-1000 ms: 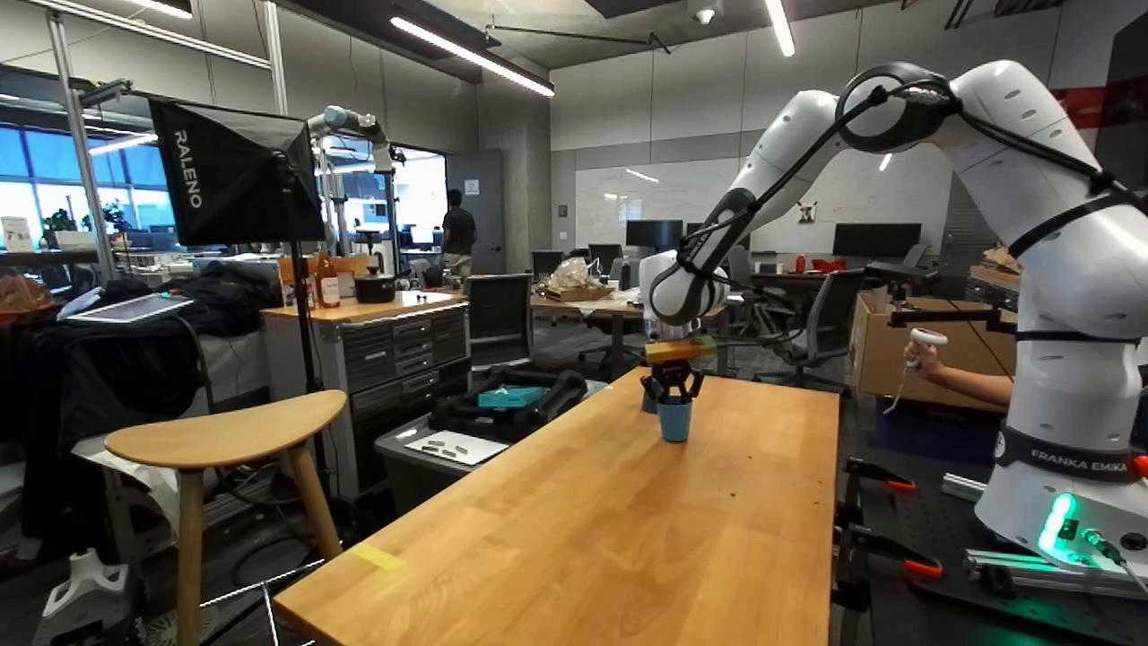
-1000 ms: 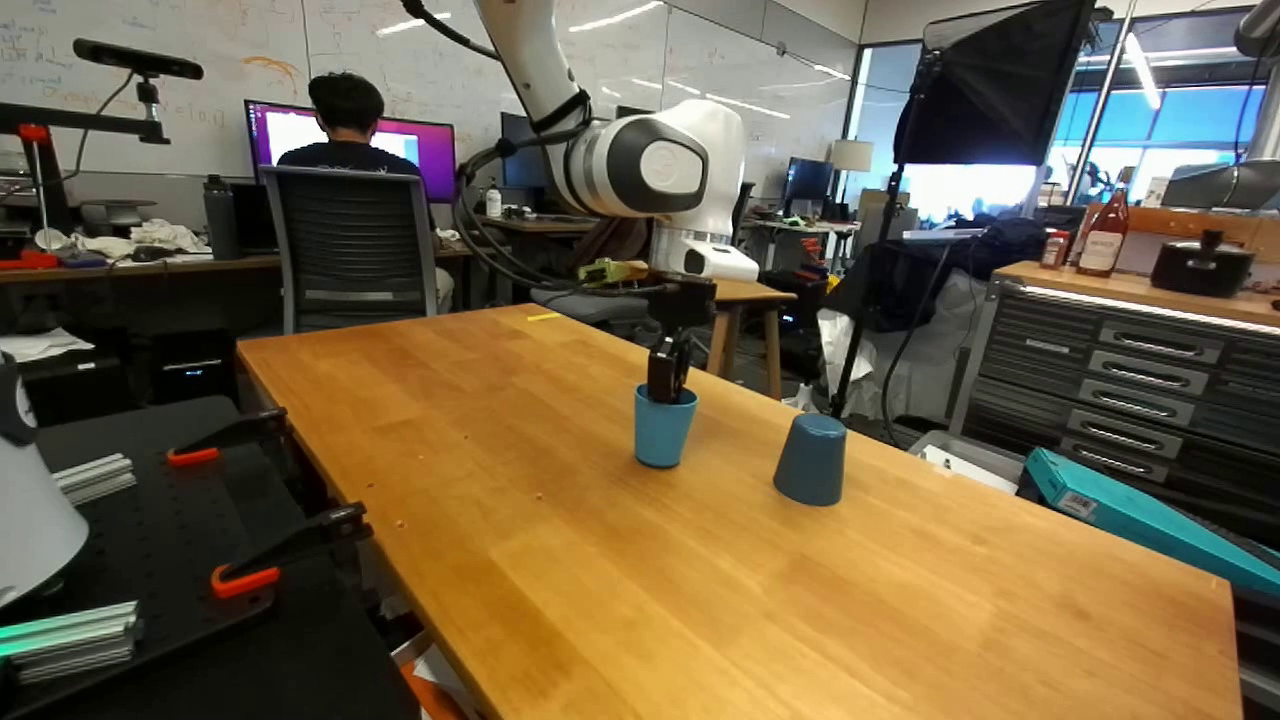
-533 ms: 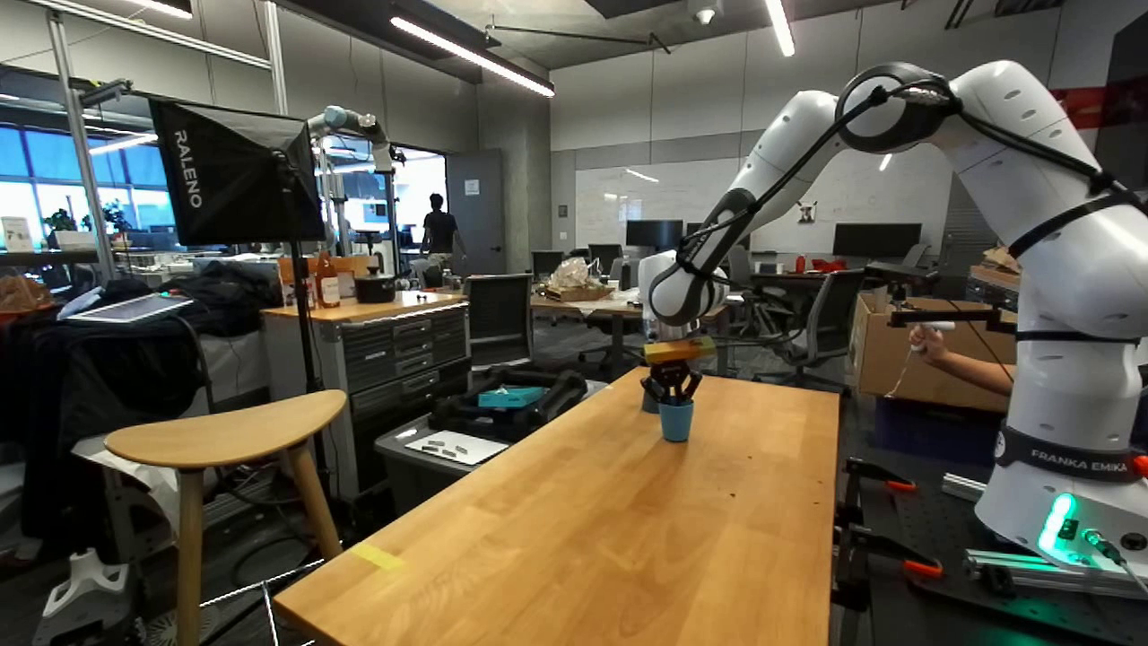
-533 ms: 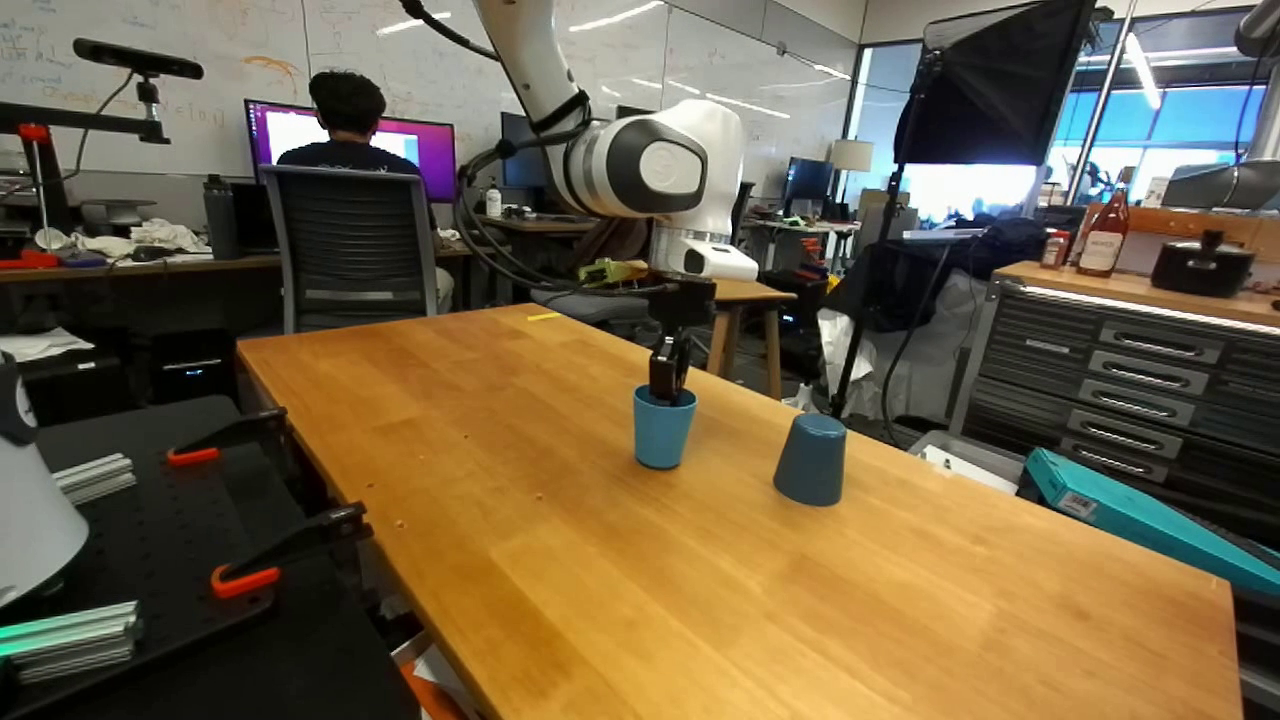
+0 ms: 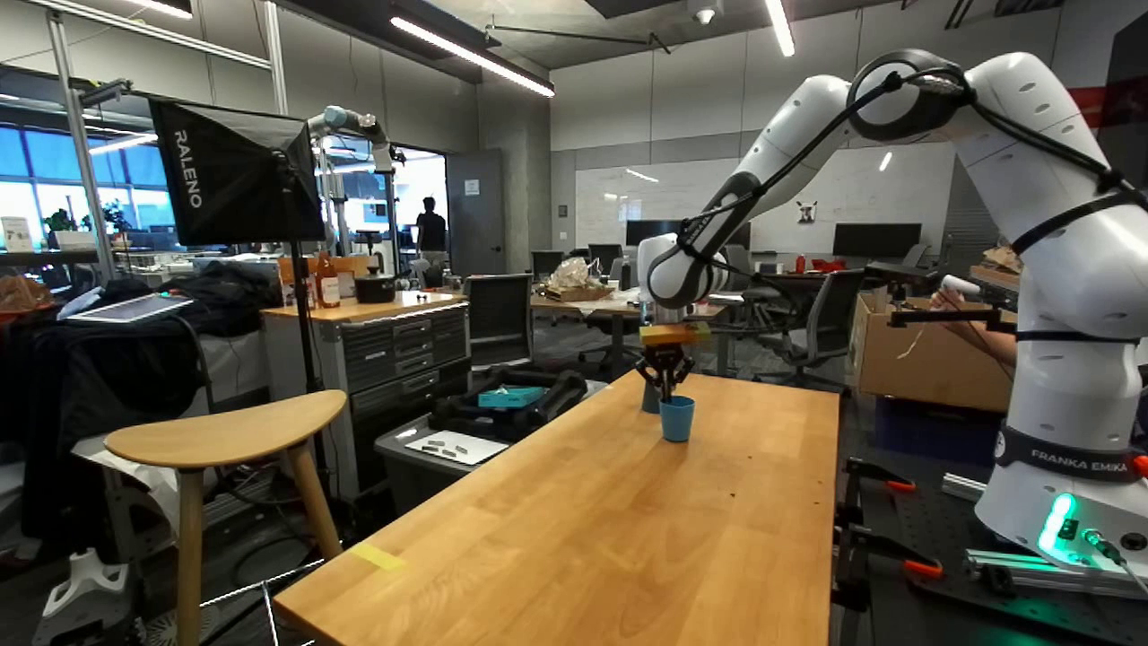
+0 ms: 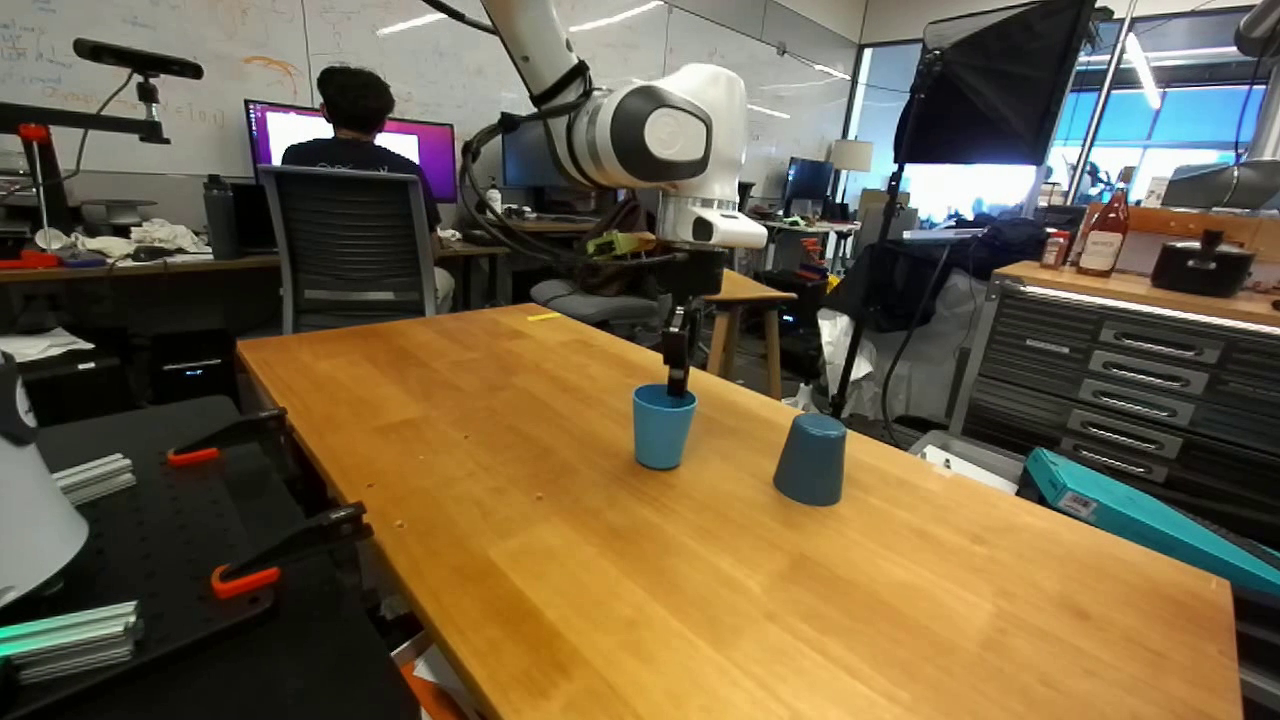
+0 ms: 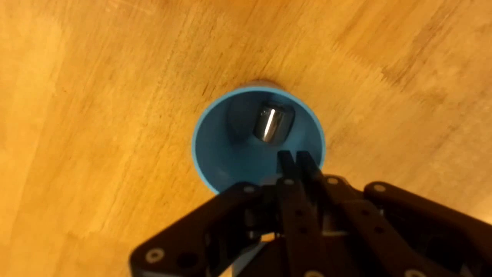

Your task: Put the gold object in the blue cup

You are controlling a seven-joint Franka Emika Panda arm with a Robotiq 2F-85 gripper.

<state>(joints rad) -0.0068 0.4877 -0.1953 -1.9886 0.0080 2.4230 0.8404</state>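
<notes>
Gripper [image 7: 294, 154], wrist view: together at the tips or very nearly so, with nothing visible between them; seen over the mouth of the light blue cup [image 7: 215, 154], close to the rim.
Mouth of the light blue cup, wrist view: judged ready to be left, with placing apparently complete. Rise straight out, slowly, with tips together and no sideways swing until well above the rim, so as not to snag the wall or topple so light-looking a vessel.
Shiny metal cylinder [image 7: 273, 124], wrist view: inside the light blue cup, near the wall on the side away from the tips; probably the piece called gold in the task, though closer to dark chrome here. Flat on the bottom or leaning: not clear.
Light blue cup, exterior view: upright on the bench [image 5: 682, 538], beneath the gripper, with tips about level with the rim; inside it or just behind: not clear. Contents hidden by the wall.
Dark blue cup [image 6: 811, 462], exterior view: upside down on the bench, near the light blue cup but not touching, to its right as seen here; anything underneath out of sight. Once above the rim of the light blue cup, best move off away from this side.
</notes>
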